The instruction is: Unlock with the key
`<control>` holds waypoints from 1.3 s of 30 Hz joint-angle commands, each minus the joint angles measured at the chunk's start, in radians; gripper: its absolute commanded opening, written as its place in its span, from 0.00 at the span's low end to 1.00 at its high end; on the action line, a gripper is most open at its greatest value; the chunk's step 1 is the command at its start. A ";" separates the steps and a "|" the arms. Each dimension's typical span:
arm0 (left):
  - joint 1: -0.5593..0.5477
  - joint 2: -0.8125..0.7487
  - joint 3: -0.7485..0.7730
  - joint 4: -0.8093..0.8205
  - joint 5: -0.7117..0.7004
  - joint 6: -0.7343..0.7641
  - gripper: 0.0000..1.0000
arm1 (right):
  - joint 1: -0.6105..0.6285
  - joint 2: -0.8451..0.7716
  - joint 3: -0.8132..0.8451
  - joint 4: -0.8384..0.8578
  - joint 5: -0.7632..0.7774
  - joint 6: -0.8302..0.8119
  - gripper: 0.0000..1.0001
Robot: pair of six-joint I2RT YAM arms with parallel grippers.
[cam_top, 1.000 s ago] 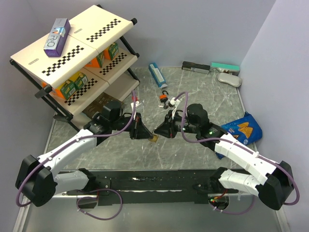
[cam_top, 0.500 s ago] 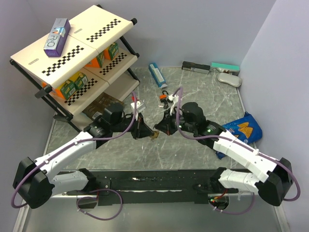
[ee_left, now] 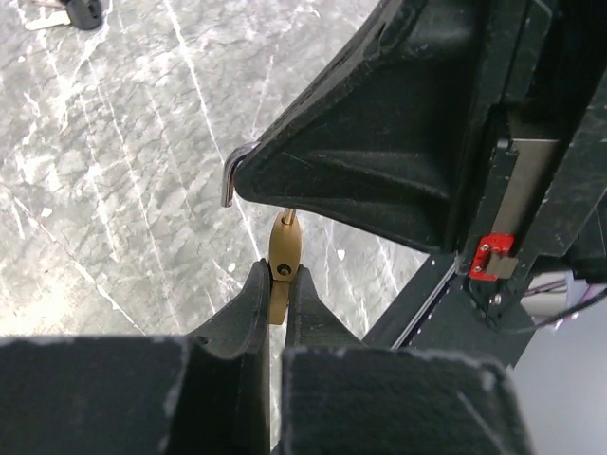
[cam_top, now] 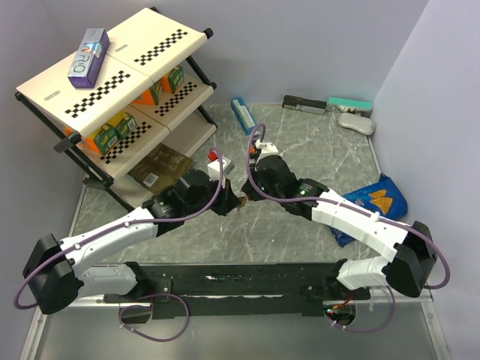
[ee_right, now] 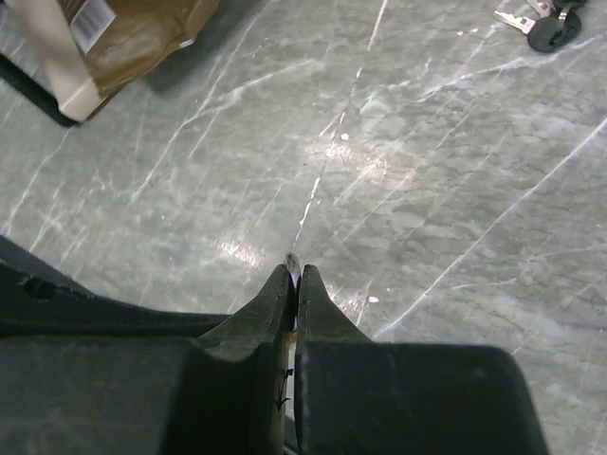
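Observation:
My left gripper [ee_left: 278, 275] is shut on the body of a small brass padlock [ee_left: 285, 245], holding it above the marble table. In the top view it sits mid-table [cam_top: 241, 201] between both grippers. My right gripper [ee_right: 294, 269] is shut on a thin silver piece of metal; in the left wrist view this is the padlock's shackle [ee_left: 229, 178], curving out from under the right gripper's black body. The key [ee_right: 547, 26], with a black head and a thin blade, lies loose on the table; the left wrist view shows it at the top left [ee_left: 80, 10].
A checkered shelf rack [cam_top: 112, 82] stands at the back left with a brown packet [cam_top: 160, 165] at its foot. A blue chip bag [cam_top: 377, 199] lies at the right, and a blue tube box [cam_top: 244, 115] and small boxes [cam_top: 327, 104] at the back.
The right gripper has closed on the shackle. Its wrist has swung left and back over the padlock, and the left gripper has moved slightly back with the padlock.

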 commanded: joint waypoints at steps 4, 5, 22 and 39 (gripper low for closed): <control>0.103 0.012 -0.020 0.095 0.087 -0.140 0.01 | -0.118 -0.093 -0.070 0.154 -0.037 0.007 0.40; 0.124 0.012 -0.036 0.110 0.188 -0.143 0.01 | -0.134 -0.119 -0.099 0.194 -0.095 -0.022 0.48; 0.255 -0.037 -0.019 0.131 1.007 -0.078 0.01 | -0.386 -0.252 -0.444 1.045 -1.234 0.100 0.79; 0.276 -0.081 -0.054 0.245 1.017 -0.158 0.01 | -0.274 -0.187 -0.383 0.975 -1.288 0.008 0.76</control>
